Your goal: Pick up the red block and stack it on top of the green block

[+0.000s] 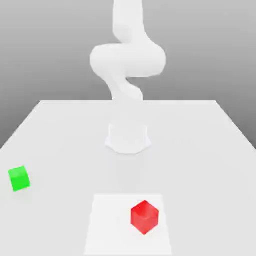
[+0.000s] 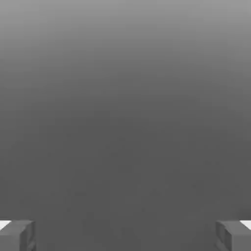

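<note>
The red block [image 1: 144, 217] sits on the counter [image 1: 60, 135] near the front edge in the exterior view, a little toward that view's right of the middle. It lies on a paler square patch [image 1: 107, 225] of the surface and is turned so that one vertical edge faces the camera. The green block [image 1: 19, 178] rests well apart from it, far toward the exterior view's left. Nothing stands between the two cubes.

The arm [image 1: 127, 60] rises at the back of the counter, folded above its round base [image 1: 128, 138]. In the hand view the hand [image 2: 125, 235] shows two grey fingertips [image 2: 17, 235] standing wide apart with nothing between them, and behind them there is a plain grey background.

The red block looks like a stiff, plain cube with flat smooth faces, and I judge it is light and not fragile. Smooth faces may slip a little, so the hold should be on two opposite vertical faces, near the middle of their height, and not on the corners. Because the cube is turned, the hand probably needs to rotate until its fingers are parallel to one pair of faces. The green block seems about the same size, so the red one must be placed well centred on it, otherwise it may tip off.
</note>
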Controlling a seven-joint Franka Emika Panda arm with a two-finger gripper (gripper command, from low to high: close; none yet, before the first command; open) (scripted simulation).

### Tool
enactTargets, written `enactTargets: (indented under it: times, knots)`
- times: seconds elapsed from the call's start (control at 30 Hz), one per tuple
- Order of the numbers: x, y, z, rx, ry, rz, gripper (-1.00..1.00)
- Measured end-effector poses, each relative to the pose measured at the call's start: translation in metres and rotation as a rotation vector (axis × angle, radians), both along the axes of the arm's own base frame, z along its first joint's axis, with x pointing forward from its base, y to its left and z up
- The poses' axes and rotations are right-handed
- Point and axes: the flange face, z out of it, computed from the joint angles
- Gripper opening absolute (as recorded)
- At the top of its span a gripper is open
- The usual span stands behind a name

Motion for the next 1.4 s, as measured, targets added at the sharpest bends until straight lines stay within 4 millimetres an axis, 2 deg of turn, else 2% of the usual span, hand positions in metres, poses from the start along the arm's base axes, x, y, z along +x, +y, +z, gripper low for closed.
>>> enactTargets:
  times: [0.07,0.17,0.27,0.37,0.5,0.67,0.73,0.87,0.9,1.13,1.3,1.33,1.4]
  knots:
    - [0.025,0.003,-0.043,-0.027,0.07,0.057,0.0]
    - [0.053,0.01,-0.107,-0.065,0.168,0.141,0.0]
    - [0.071,0.018,-0.173,-0.101,0.263,0.226,0.0]
    - [0.078,0.025,-0.239,-0.137,0.357,0.313,0.0]
    - [0.072,0.034,-0.326,-0.184,0.482,0.43,0.0]
    - [0.043,0.041,-0.426,-0.243,0.637,0.584,0.0]
    - [0.035,0.041,-0.456,-0.255,0.671,0.616,0.0]
    - [0.032,0.04,-0.502,-0.259,0.682,0.625,0.0]
    - [0.032,0.04,-0.512,-0.259,0.682,0.625,-1.0]
    - [0.031,0.04,-0.515,-0.257,0.683,0.626,-1.0]
    - [0.032,0.04,-0.468,-0.258,0.683,0.626,-1.0]
    - [0.032,0.035,-0.459,-0.252,0.685,0.611,-1.0]
    - [0.033,-0.021,-0.45,-0.192,0.699,0.437,-1.0]
